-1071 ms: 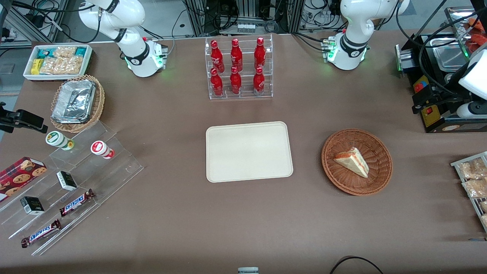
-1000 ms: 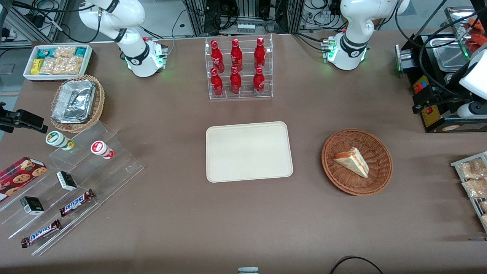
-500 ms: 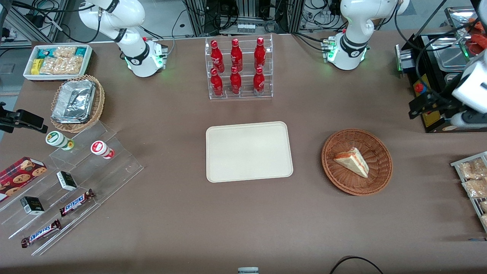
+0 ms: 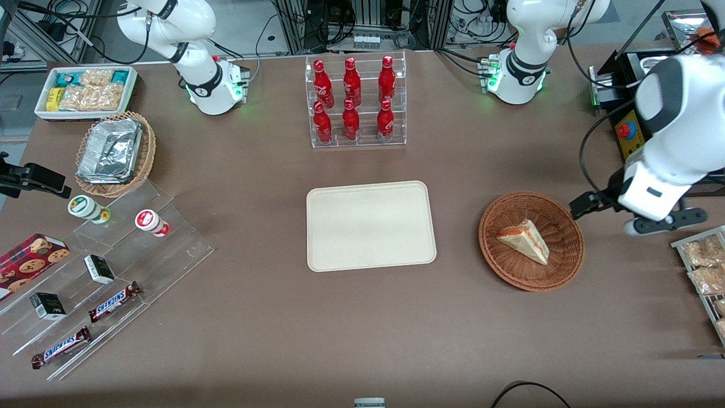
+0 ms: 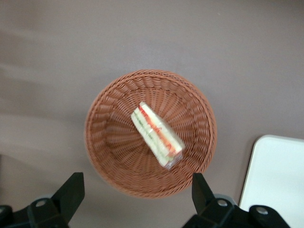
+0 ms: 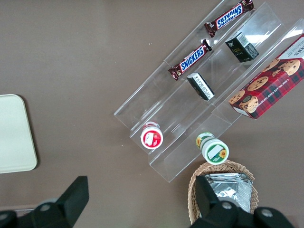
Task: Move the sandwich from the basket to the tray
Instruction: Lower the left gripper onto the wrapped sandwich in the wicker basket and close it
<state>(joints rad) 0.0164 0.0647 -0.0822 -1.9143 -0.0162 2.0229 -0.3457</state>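
Note:
The sandwich (image 4: 524, 241), a pale bread wedge with red and green filling, lies in the round reddish-brown basket (image 4: 493, 249). The cream tray (image 4: 371, 226) lies bare mid-table, beside the basket toward the parked arm's end. My left gripper (image 4: 660, 222) hovers above the table beside the basket, toward the working arm's end. In the left wrist view its gripper (image 5: 135, 194) is open and empty, with the fingers (image 5: 69, 192) wide apart just short of the basket's rim (image 5: 109, 142). The sandwich (image 5: 156, 134) and a tray corner (image 5: 280, 180) show there too.
A clear rack of red bottles (image 4: 354, 102) stands farther from the front camera than the tray. A rack of snack packets (image 4: 705, 266) and a black machine (image 4: 637, 144) sit near my arm. A clear stepped shelf with candy bars (image 4: 102, 272) is at the parked arm's end.
My left arm has swung in from the table's end toward the basket and nearer the front camera. The sandwich, basket and tray have not moved.

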